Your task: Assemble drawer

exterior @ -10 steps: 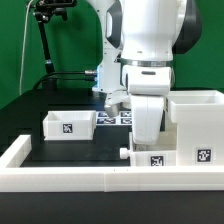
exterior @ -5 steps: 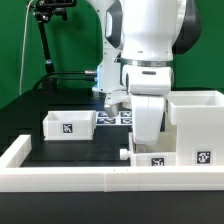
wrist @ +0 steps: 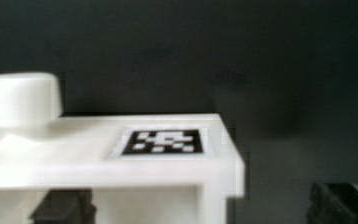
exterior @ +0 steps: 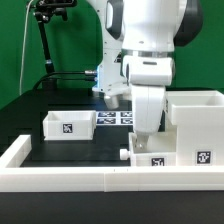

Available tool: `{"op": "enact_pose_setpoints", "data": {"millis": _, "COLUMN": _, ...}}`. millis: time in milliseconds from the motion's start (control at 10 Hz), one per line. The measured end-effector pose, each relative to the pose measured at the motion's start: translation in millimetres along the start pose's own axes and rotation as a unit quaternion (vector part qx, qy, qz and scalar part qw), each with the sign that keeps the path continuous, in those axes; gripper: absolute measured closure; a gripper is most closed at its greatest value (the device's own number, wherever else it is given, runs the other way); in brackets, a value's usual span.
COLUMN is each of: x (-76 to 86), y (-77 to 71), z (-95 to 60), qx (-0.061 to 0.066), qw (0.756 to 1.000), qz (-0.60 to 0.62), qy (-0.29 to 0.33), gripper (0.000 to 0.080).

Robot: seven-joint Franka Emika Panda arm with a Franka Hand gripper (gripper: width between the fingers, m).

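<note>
Wrist view: the fingers (wrist: pixel 350 203) are seen spread apart, nothing clamped, low over the knobbed tray (wrist: pixel 105 165). This tray lies on the dark surface (wrist: pixel 247 60), just beside the tall shell (exterior: pixel 196 122) and near the low rail (exterior: pixel 60 172). A second tray (exterior: pixel 68 124) is set well apart. Releasing the near tray is judged the step in hand. One wall should be cleared squarely, the knob (wrist: pixel 19 98) avoided, and moving away delayed until the fingers are fully up, lest the tray be tipped.
</note>
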State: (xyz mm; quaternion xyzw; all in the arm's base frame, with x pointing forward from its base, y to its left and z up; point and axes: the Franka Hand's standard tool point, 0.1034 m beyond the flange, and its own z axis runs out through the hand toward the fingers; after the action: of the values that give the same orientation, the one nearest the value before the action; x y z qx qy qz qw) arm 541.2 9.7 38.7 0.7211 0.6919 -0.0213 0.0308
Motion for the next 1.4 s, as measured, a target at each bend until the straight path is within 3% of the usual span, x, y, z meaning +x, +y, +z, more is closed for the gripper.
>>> {"op": "enact_pose_setpoints", "data": {"millis": 200, "x": -5.6, "y": 4.8, "z": -18.7, "qx": -0.003, "qw": 1.0, "qz": 0.003, "qy": -0.003, "gripper": 0.0154}}
{"op": "enact_pose_setpoints", "data": {"millis": 400, "x": -22.1, "y": 6.8, "z": -27.2, "qx": 0.0, "qw": 1.0, "qz": -0.002, "qy": -0.008, "gripper": 0.015}}
{"op": "enact_pose_setpoints", "data": {"millis": 600, "x": -43.8, "y": 8.5, "z": -25.6, "qx": 0.001, "qw": 1.0, "qz": -0.015, "qy": -0.008, "gripper": 0.015}}
{"op": "enact_pose_setpoints", "data": {"millis": 800, "x": -45.6, "y": 8.2, "z": -25.2, "qx": 0.001, "qw": 1.0, "qz": -0.014, "qy": -0.007, "gripper": 0.015}}
{"op": "enact_pose_setpoints", "data": {"millis": 1000, "x": -64.1, "y": 8.6, "z": -21.8, "qx": 0.004, "qw": 0.999, "qz": -0.032, "qy": 0.008, "gripper": 0.015}}
{"op": "enact_pose_setpoints", "data": {"millis": 1400, "x": -92.2, "y": 26.2, "z": -7.4, "qx": 0.012, "qw": 0.996, "qz": -0.059, "qy": 0.062, "gripper": 0.015}}
